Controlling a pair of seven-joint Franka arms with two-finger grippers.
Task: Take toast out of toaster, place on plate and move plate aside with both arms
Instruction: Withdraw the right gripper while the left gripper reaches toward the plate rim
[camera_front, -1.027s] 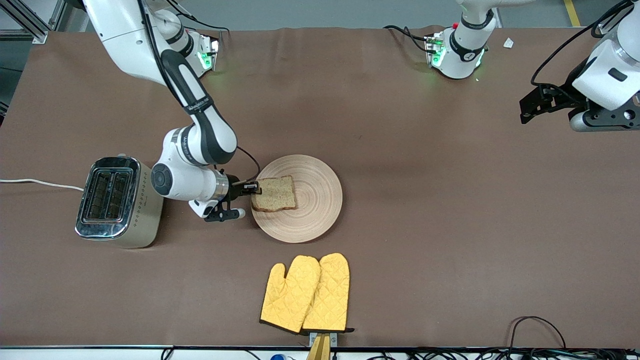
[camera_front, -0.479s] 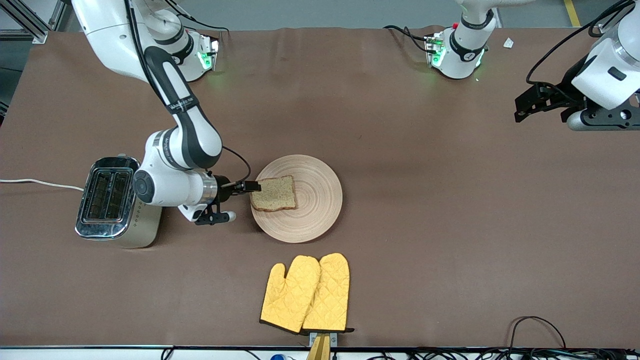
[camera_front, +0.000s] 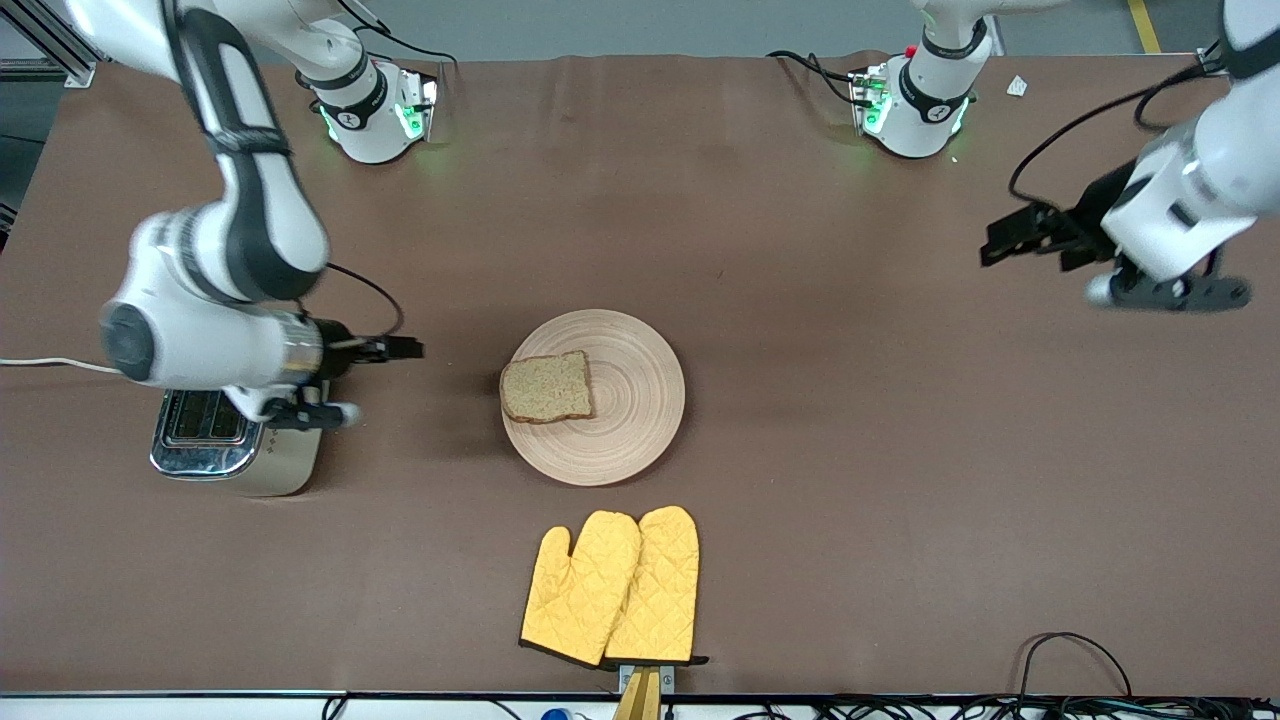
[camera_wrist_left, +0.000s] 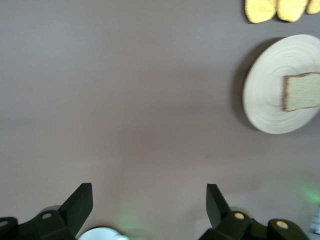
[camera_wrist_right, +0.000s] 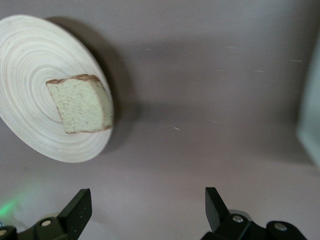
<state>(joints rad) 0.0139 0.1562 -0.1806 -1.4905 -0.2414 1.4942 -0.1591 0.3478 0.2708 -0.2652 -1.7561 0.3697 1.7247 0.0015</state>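
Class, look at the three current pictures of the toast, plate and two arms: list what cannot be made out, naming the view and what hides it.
1. Toaster: front view, the right arm covers most of its slots, so their contents are hidden.
2. Right gripper: front view, blurred; the right wrist view shows its jaws open.
3. Plate: left wrist view, cut off by the picture's edge, as is the toast.
4. Oven mitts: left wrist view, only their tips show.

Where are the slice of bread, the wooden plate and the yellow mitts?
toast (camera_front: 546, 386), front view, middle of the slice.
plate (camera_front: 640, 400), front view, bare grooved surface.
oven mitts (camera_front: 612, 585), front view, middle of the pair.
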